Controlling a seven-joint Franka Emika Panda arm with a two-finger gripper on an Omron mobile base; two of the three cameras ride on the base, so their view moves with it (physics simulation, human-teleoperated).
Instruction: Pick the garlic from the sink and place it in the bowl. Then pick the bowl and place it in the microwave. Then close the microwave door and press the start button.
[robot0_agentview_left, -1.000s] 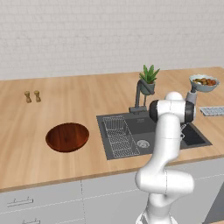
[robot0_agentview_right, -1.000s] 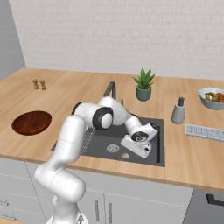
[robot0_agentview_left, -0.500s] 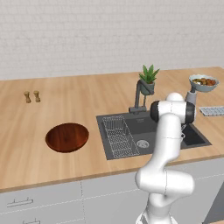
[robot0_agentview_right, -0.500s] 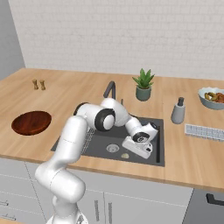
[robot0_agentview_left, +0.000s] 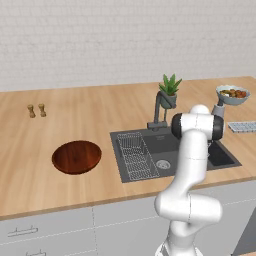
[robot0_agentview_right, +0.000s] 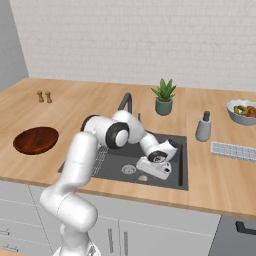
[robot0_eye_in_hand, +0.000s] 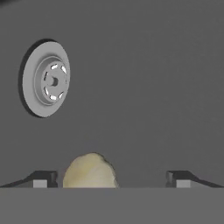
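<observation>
Right base view is showing a light wooden counter (robot0_agentview_right: 210, 170) running under a white brick wall (robot0_agentview_right: 150, 40), with pale cabinet fronts (robot0_agentview_right: 165, 230) sitting below it. The sink (robot0_agentview_right: 175, 177) is lying recessed in the counter, its faucet (robot0_agentview_right: 126, 102) standing at the back edge and its round drain (robot0_agentview_right: 128, 169) lying on the dark floor. A potted plant (robot0_agentview_right: 164, 97), a grey soap dispenser (robot0_agentview_right: 203, 127), a fruit bowl (robot0_agentview_right: 242, 111) and two small shakers (robot0_agentview_right: 44, 96) are standing on the wood, and the bowl (robot0_agentview_right: 36, 140) is resting well apart to the right of the sink.

The arm is reaching down into the basin, and the gripper (robot0_agentview_right: 150, 173) is hanging low over the garlic (robot0_agentview_right: 143, 178), which is lying on the sink floor just beside the drain. In the hand view the garlic (robot0_eye_in_hand: 90, 171) is sitting between the two fingertips (robot0_eye_in_hand: 41, 179), nearer the left one, and the jaws are standing wide apart, not touching it. The wire rack (robot0_agentview_left: 135, 155) is lying in the left part of the sink in the left base view.

Compared with a second ago, the hand is sitting slightly lower in the basin and closer to the garlic; the base cameras and the things on the counter are staying put.
</observation>
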